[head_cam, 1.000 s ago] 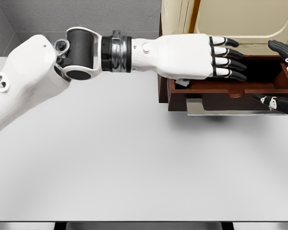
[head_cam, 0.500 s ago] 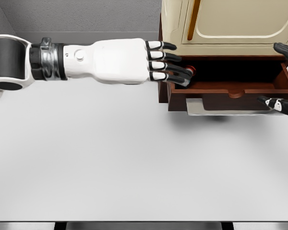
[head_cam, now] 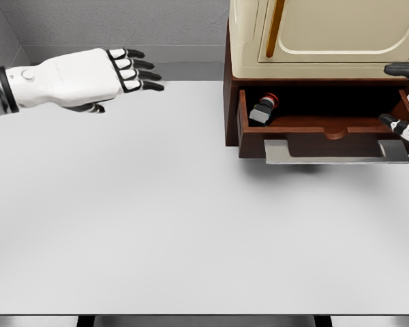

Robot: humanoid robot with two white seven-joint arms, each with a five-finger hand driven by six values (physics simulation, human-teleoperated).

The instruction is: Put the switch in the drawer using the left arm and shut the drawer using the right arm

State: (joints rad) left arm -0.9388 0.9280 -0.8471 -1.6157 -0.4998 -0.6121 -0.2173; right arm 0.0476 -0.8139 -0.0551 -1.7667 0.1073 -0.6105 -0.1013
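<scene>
The switch (head_cam: 262,109), a small grey and black body with a red cap, lies in the left end of the open brown drawer (head_cam: 327,135). My left hand (head_cam: 112,71) hovers over the table far to the left of the drawer, fingers stretched out flat and holding nothing. At the right edge of the picture my right hand (head_cam: 403,99) shows only as dark fingertips beside the drawer's right end, one above and one lower down, spread apart and not gripping anything.
The drawer belongs to a cream cabinet (head_cam: 320,34) on a brown base at the back right, with a metal handle plate (head_cam: 337,151) on the drawer front. A white table (head_cam: 157,225) fills the foreground, grey walls behind.
My left hand has pulled back leftward out of the drawer, leaving the switch lying inside. The right hand has slid further toward the right edge.
</scene>
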